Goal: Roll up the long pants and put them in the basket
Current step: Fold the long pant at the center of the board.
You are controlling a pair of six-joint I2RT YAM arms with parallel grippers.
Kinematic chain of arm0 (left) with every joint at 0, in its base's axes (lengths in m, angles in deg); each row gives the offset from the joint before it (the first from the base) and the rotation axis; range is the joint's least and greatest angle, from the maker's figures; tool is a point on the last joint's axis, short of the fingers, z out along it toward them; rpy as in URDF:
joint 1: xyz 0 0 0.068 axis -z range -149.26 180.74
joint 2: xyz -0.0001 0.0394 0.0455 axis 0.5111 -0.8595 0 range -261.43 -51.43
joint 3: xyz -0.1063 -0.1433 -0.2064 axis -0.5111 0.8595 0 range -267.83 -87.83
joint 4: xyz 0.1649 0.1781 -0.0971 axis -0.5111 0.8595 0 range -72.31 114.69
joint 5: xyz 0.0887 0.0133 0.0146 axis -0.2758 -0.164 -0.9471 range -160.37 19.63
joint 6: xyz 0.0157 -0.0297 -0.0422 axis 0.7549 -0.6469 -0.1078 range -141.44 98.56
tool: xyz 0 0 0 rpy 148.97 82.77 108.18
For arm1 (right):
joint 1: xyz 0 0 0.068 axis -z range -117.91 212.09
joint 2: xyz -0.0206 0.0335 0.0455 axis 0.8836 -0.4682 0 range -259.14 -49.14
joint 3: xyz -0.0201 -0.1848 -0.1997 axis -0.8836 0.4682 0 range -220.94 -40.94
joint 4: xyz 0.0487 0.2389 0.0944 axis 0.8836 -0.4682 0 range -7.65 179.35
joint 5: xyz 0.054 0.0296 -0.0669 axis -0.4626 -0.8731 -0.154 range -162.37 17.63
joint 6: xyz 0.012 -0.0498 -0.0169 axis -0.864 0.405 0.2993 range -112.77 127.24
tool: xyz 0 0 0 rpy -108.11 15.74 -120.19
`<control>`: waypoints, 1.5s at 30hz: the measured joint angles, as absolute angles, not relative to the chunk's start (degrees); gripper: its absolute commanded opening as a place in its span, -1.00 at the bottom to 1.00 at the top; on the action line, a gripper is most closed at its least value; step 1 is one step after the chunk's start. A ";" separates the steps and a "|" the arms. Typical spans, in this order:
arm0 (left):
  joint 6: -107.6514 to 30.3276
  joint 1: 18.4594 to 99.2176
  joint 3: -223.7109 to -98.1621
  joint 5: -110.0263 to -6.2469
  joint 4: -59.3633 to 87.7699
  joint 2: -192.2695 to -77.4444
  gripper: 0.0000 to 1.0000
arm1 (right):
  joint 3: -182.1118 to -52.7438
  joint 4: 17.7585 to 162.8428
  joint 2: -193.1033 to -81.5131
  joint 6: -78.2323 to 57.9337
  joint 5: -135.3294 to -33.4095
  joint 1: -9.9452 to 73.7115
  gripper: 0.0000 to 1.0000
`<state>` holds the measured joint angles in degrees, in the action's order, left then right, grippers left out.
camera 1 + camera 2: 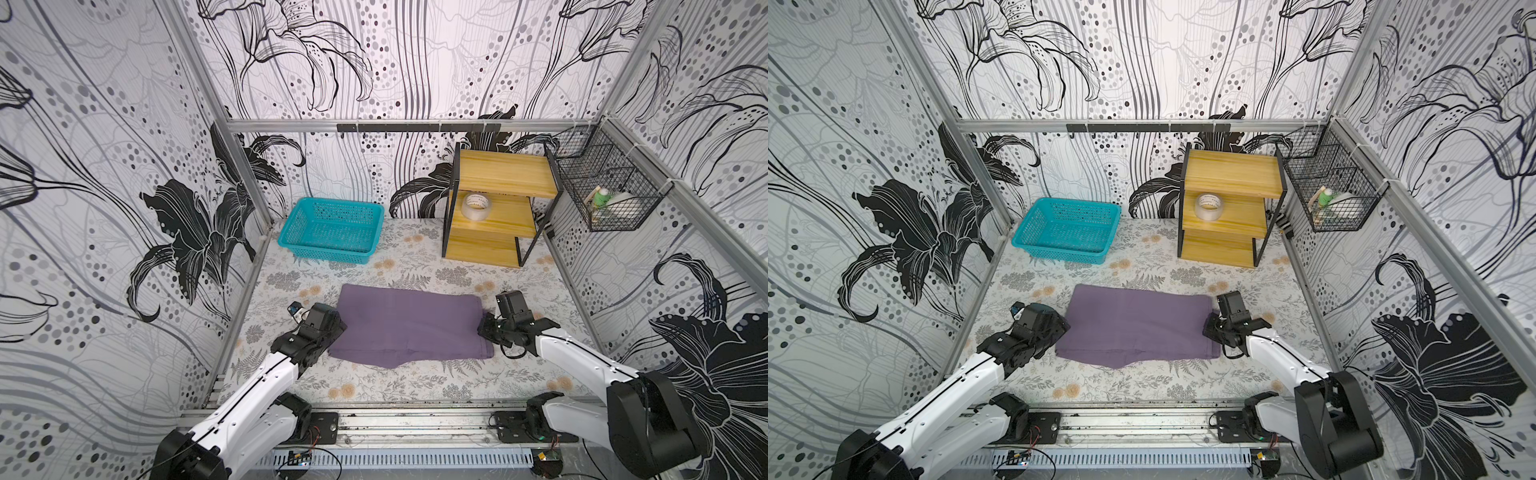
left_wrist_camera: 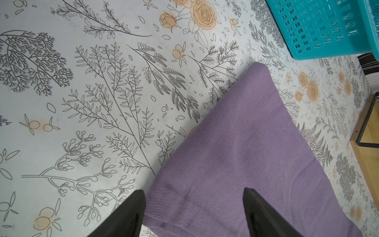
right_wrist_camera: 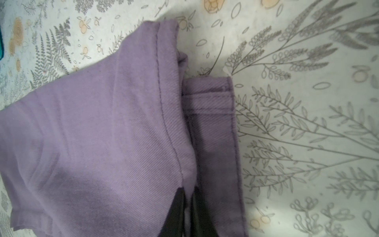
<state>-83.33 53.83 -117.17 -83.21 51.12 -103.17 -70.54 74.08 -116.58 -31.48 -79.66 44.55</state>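
The pants (image 1: 409, 326) lie folded into a flat purple slab in the middle of the table (image 1: 374, 386), well apart from the basket (image 1: 332, 228) and the shelf (image 1: 494, 208). No turn of a roll shows yet.

The right gripper (image 3: 188, 190) sits at the slab's right end with its jaws pressed together on the hemmed edge of the top layer. In the wrist view the stitched hem runs right into the fingertips, while a lower layer lies loose just beside them. The left gripper (image 2: 192, 192) is at the opposite end with its jaws wide apart, straddling the slab's left edge and holding nothing.

The step in hand looks like tugging the folded pants straight by the right end. The pinch seems to take only the upper layer, so a high lift would likely peel the fold open instead of shifting the whole stack. It is better to stay low and, once the roll starts, curl the edge over toward the left, and let it catch the layers beneath on the first turn. That first turn should be small and tight, because a loose core stays loose.

One pinch point on a wide edge will probably drag that spot ahead and skew the roll — the left gripper could close on its end, or press down on it, to stop the soft cloth sliding across the table. After each turn, regrip nearer the middle of the edge.
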 measured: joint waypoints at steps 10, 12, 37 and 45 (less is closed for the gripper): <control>-83.31 53.83 -117.20 -82.55 50.72 -103.17 0.61 | -72.68 68.47 -112.78 -31.03 -76.47 44.55 -1.00; -83.31 53.83 -117.20 -82.35 50.68 -103.17 0.61 | -72.97 67.53 -112.36 -31.05 -75.83 44.55 -1.00; -83.09 53.83 -118.77 -81.72 49.43 -104.44 0.62 | -92.18 51.40 -108.80 -30.61 -70.37 44.55 -1.00; -82.08 53.83 -118.77 -80.15 48.71 -105.58 0.63 | -90.98 49.25 -107.18 -30.61 -67.66 44.55 -1.00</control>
